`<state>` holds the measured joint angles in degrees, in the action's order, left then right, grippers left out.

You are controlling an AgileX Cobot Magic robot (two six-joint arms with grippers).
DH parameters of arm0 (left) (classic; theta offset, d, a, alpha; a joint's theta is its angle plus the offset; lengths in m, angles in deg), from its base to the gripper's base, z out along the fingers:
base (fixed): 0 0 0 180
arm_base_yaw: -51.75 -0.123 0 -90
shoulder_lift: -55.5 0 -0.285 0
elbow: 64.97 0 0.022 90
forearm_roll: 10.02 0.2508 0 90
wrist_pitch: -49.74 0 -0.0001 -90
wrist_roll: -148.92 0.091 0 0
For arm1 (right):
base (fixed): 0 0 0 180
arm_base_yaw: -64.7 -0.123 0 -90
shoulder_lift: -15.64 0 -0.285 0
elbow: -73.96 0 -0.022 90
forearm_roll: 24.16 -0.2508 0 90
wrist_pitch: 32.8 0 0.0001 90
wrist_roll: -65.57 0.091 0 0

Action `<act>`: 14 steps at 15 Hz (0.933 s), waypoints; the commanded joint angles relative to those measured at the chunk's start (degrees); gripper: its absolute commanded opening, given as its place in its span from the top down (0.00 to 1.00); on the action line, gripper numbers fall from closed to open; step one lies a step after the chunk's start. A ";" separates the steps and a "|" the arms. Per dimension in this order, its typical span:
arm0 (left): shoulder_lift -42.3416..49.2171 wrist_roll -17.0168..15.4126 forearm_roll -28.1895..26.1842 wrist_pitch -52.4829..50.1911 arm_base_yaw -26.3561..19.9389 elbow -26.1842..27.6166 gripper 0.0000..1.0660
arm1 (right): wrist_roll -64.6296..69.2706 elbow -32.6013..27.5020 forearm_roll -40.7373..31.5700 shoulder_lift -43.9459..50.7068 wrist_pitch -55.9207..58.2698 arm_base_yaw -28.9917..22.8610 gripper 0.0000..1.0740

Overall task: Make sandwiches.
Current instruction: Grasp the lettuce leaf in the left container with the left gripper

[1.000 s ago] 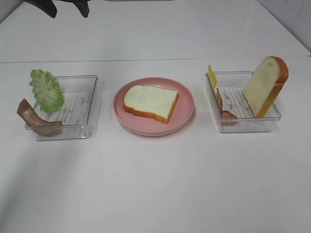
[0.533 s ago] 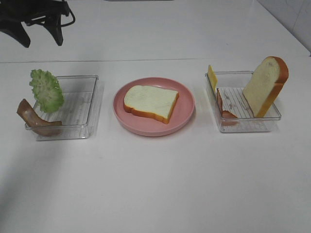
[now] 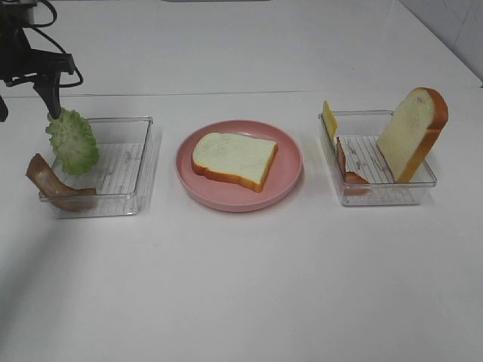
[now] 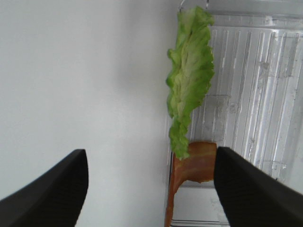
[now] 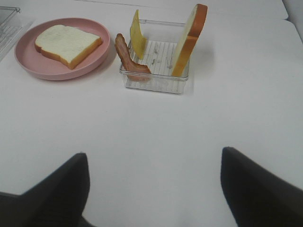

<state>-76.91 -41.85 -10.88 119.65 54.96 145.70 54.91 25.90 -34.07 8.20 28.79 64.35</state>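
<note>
One white bread slice (image 3: 234, 158) with an orange-brown crust lies flat on the pink plate (image 3: 290, 172). Green frilly lettuce (image 3: 72, 142) and a brown bacon strip (image 3: 53, 185) lean on the left clear tray's (image 3: 139, 162) left wall. The right tray (image 3: 381, 197) holds yellow cheese (image 3: 330, 119), a brown bacon strip (image 3: 349, 170) and an upright second bread slice (image 3: 413, 132). My left gripper (image 3: 26, 102) hangs open just above the lettuce (image 4: 189, 75), which stands by its right-hand finger. My right gripper (image 5: 154, 194) is open and empty, well short of the right tray (image 5: 156, 84).
The trays and the plate stand in a row across the middle of the white table. A table seam runs behind them. The right wrist view also shows the plate (image 5: 21, 56) with its bread slice (image 5: 68, 44).
My left gripper has come down and to the left from the top edge of the view, and now hangs right over the lettuce. Nothing on the table has moved.
</note>
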 commanded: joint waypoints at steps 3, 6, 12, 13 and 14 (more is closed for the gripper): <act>-4.07 1.38 -1.78 -1.43 0.00 -0.52 0.36 | -0.40 -0.11 -0.11 0.63 -0.23 0.40 0.32; -4.53 1.15 -1.20 -4.30 0.00 -0.52 0.61 | -0.40 -0.11 -0.11 0.63 -0.23 0.40 0.32; -4.53 1.20 -1.20 -6.59 0.00 -0.52 1.00 | -0.40 -0.11 -0.11 0.63 -0.23 0.40 0.32; -4.47 1.32 -1.26 -6.53 0.00 -0.52 1.00 | -0.40 -0.11 -0.11 0.63 -0.23 0.40 0.32; -3.90 1.60 -1.26 -6.19 0.00 -0.34 1.00 | -0.40 -0.11 -0.11 0.63 -0.23 0.40 0.32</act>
<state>-81.43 -40.47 -12.42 113.74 54.96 145.64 54.91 25.90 -34.07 8.20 28.79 64.35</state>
